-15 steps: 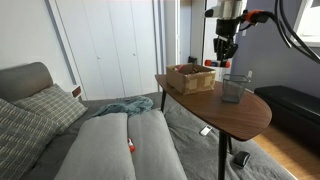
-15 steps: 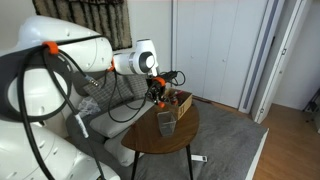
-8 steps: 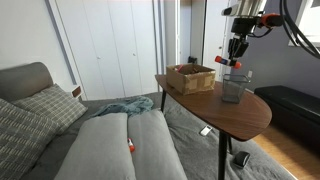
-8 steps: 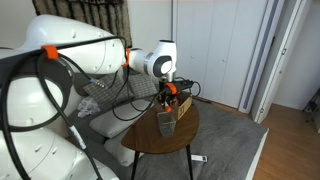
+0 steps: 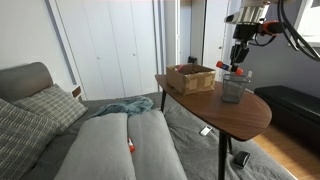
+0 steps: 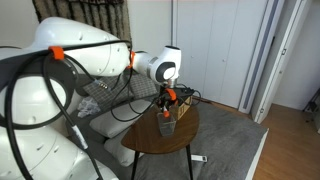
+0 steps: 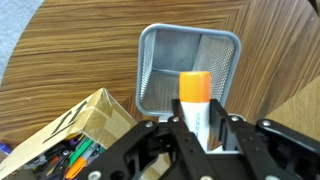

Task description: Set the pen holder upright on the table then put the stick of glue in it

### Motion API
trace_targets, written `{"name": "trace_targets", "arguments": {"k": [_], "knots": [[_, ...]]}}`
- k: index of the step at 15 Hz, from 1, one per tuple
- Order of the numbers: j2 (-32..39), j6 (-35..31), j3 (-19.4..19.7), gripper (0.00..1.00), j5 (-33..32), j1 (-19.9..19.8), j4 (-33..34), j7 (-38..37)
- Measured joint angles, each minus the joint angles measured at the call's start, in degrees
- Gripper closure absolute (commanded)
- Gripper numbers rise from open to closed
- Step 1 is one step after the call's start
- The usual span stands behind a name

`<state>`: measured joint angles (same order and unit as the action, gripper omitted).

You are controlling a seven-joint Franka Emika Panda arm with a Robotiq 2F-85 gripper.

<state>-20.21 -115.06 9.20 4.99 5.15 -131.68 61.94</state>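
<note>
A grey mesh pen holder (image 5: 234, 86) stands upright on the round wooden table (image 5: 240, 113); it also shows in the wrist view (image 7: 165, 60) and in an exterior view (image 6: 165, 123). My gripper (image 7: 198, 128) is shut on a white glue stick with an orange cap (image 7: 194, 96). It hangs directly above the holder's open mouth in both exterior views (image 5: 238, 66) (image 6: 166, 108). The stick points down toward the holder and its cap is over the opening.
An open cardboard box (image 5: 190, 77) with pens and small items stands beside the holder, also in the wrist view (image 7: 70, 140). A grey sofa with cushions (image 5: 60, 130) lies beside the table. White wardrobe doors (image 5: 110, 45) stand behind.
My gripper has carried the glue stick sideways to above the pen holder and has come down a little.
</note>
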Motion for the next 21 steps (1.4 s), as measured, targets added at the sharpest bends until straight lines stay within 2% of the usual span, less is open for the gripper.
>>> {"name": "trace_targets", "arguments": {"k": [1,2,3,8,9,15,21], "knots": [[0.2,-0.1,-0.2,0.45,0.0,0.0,-0.5,-0.3],[0.4,-0.3,-0.3,0.44,0.0,0.0,-0.9,-0.6],[0.6,-0.8,-0.5,0.38,-0.1,0.0,-1.4,-1.2],[1.0,-2.9,-1.1,0.04,-0.1,-0.2,-2.1,-3.0],[1.0,-3.4,-1.1,0.01,-0.1,-0.2,-2.1,-3.2],[-0.7,-4.5,-1.1,0.0,-0.2,-0.5,-1.4,-4.3],[-4.5,-2.8,-2.8,0.0,-4.8,-2.2,0.0,-12.8]]}}
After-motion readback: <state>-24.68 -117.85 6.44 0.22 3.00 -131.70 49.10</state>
